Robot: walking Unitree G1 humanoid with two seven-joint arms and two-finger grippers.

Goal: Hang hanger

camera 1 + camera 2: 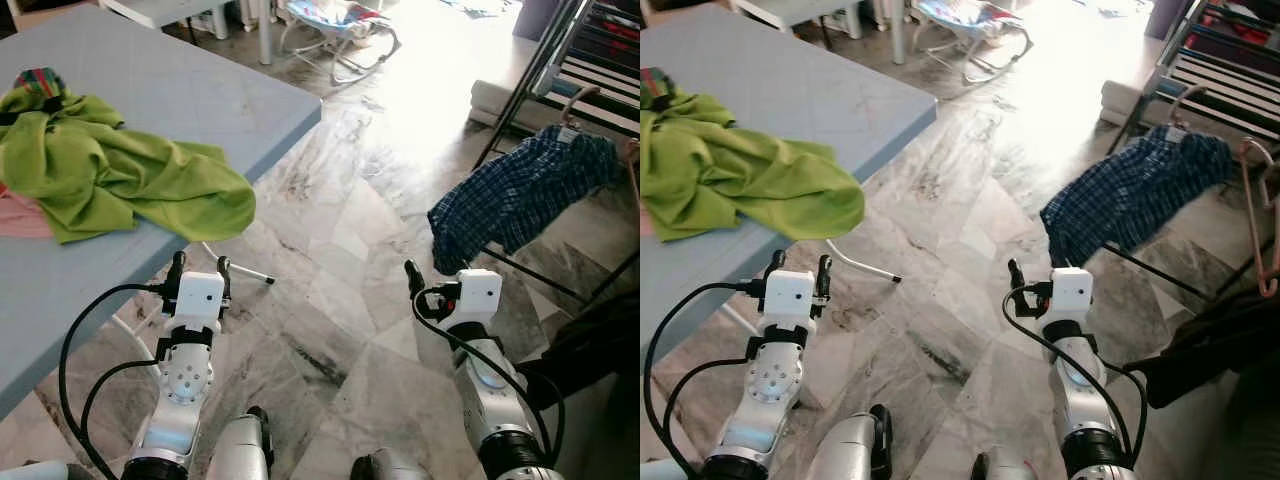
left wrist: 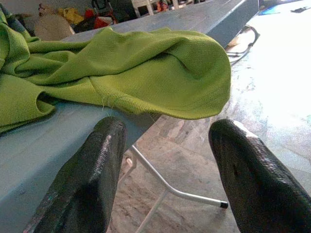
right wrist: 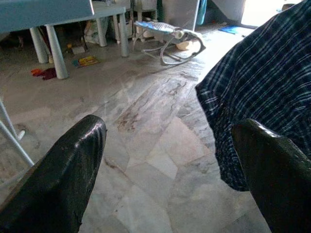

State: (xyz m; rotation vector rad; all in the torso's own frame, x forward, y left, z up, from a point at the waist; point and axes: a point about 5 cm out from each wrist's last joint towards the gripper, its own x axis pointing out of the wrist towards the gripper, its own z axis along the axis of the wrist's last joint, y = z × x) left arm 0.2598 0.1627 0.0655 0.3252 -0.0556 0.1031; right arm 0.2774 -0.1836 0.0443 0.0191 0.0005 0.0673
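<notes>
Right eye view has the task's thing on the robot's right: a plaid shirt (image 1: 1135, 195) on a hanger, its hook (image 1: 1183, 98) caught near the dark drying rack (image 1: 1225, 60), the shirt's hem drooping toward the marble floor (image 1: 970, 230). A bare copper hanger (image 1: 1262, 215) dangles further right from the same rack. The right gripper (image 3: 170, 160) sits low and just short of the shirt, fingers spread wide and empty. The left gripper (image 2: 167, 170) is equally wide and empty, hovering just under the near edge of the blue table (image 1: 200, 90), where a green garment (image 1: 120, 175) slumps over that edge.

To hang well, I'd guess the right arm should reach for the hanger's neck, not the cloth. There is open floor between table and rack; the rack's slanted legs crowd the right side.
</notes>
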